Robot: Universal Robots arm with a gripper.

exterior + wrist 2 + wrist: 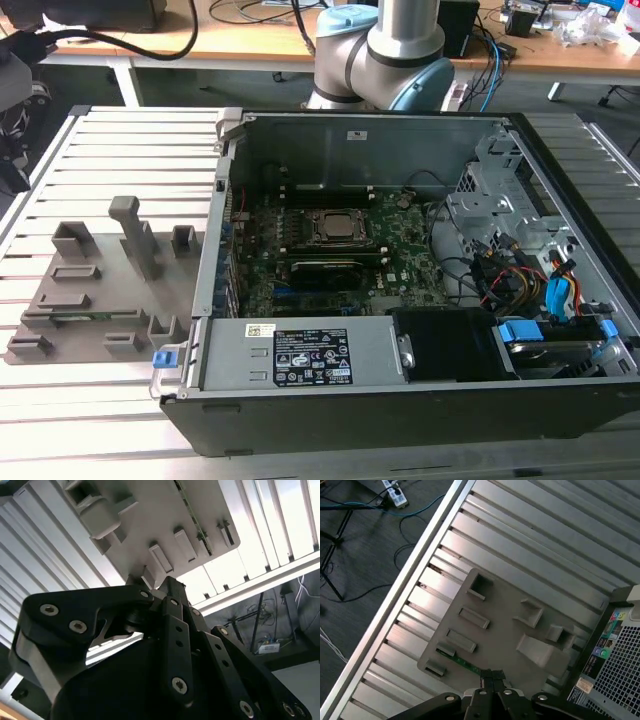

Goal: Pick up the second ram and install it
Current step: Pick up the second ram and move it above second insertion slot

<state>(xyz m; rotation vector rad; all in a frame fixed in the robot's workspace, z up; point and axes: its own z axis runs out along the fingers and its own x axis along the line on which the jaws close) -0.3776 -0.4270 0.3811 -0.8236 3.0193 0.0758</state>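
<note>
Lying in a long slot of the grey holder plate (110,300), the second ram (85,318) is seen as a thin green stick, outside the computer case (330,425) and well apart from its open interior. The plate is set on the slatted metal desk (120,150) just beside the case, on the exterior view's left of it. Inside the case, the green motherboard (400,250) is exposed, with the CPU socket (335,226) near its middle and a labelled power supply (300,355) along the case wall nearest the camera. The robot arm (385,40) is mounted behind the case. In the first wrist view the gripper (492,676) is shown above the plate, its dark fingers pressed together with nothing gripped between them. Its tip is lined up close to the end of the ram (462,662) that lies nearer the case; stick and tip are not touching, the tip being well above. In the second wrist view the gripper (169,582) is seen over the plate's raised holders, and the ram (190,510) is still seated in its slot.
</note>
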